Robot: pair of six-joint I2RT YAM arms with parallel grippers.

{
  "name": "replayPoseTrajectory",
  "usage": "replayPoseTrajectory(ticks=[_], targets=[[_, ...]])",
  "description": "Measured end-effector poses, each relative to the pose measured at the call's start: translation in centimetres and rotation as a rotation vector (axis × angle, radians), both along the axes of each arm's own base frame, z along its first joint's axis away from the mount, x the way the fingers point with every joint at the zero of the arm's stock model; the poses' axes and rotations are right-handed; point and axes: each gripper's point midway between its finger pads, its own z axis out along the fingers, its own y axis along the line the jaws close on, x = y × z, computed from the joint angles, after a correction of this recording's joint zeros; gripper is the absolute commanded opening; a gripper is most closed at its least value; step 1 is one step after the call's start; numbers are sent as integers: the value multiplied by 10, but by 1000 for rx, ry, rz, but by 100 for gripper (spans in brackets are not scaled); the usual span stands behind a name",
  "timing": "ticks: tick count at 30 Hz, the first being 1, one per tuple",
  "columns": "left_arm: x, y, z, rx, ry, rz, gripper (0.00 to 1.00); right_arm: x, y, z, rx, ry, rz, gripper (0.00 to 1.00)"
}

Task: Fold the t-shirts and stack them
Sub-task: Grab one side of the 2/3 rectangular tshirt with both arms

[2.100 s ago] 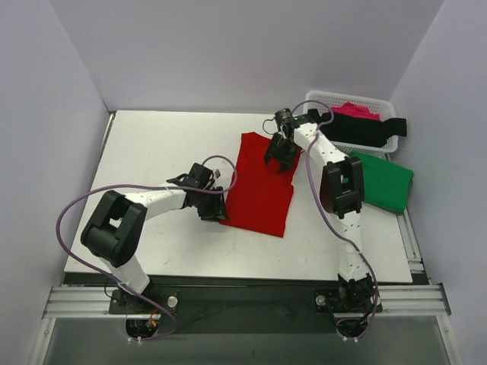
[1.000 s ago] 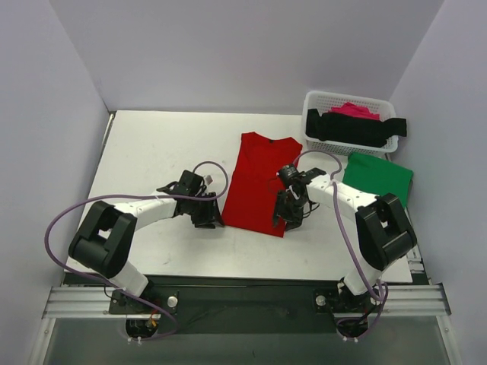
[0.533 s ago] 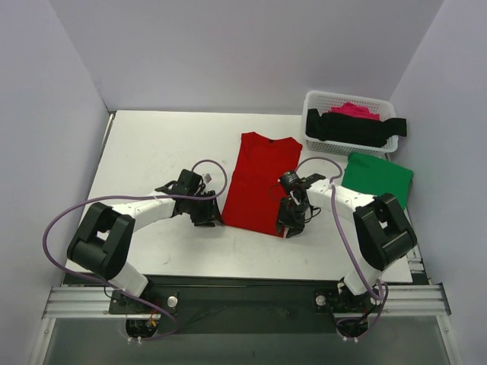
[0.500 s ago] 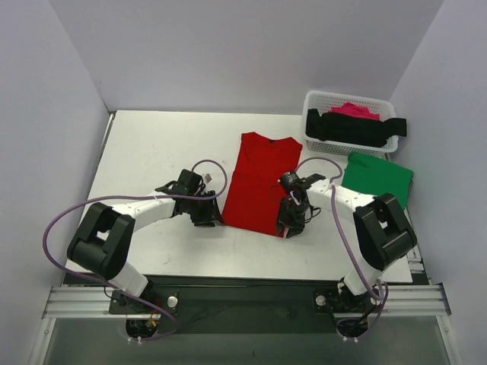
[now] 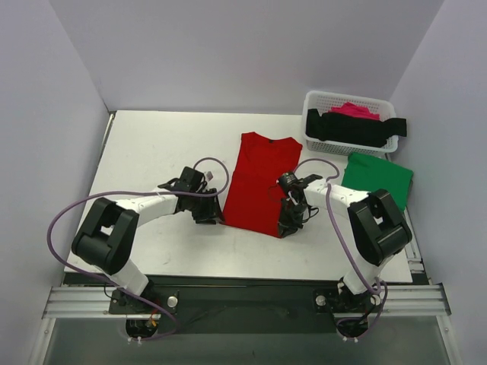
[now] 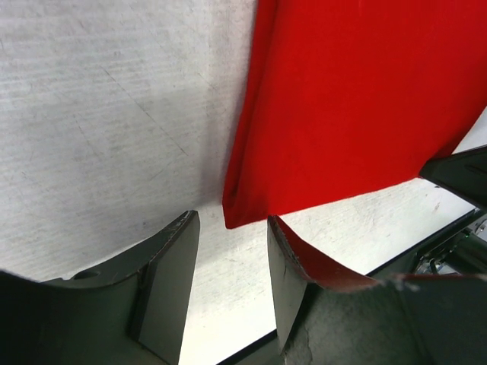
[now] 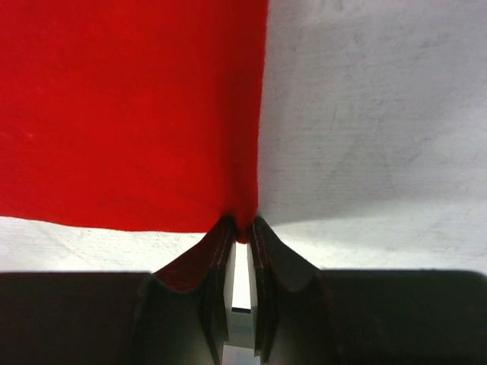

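Red t-shirt [image 5: 260,182] flat on bench [image 5: 152,144], hem toward near edge, right gripper [image 7: 241,225] clamped on hem's right corner, left gripper [image 6: 232,222] jaws apart around left corner.

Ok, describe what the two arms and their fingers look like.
Both the left arm and the right arm have white links joined by chunky black joint housings. A loose lilac cable loops along each. The left fingers and right fingers are dark, tapered blades; no markings show.

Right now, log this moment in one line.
right pincer: shut on red t-shirt hem corner | left pincer: open at other hem corner
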Motion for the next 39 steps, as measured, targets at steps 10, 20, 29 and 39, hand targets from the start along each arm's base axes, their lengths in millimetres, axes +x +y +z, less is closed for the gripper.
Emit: replayPoseTrajectory(ticks=[10, 20, 29, 39], targets=[[12, -5, -4, 10, -2, -7, 43, 0, 1, 0, 7, 1, 0, 9], [9, -3, -5, 21, -1, -24, 34, 0, 1, 0, 7, 1, 0, 9], [3, -8, -8, 20, 9, -44, 32, 0, 1, 0, 7, 2, -3, 8], [1, -12, -11, 1, 26, -48, 8, 0, 1, 0, 7, 2, -3, 7]])
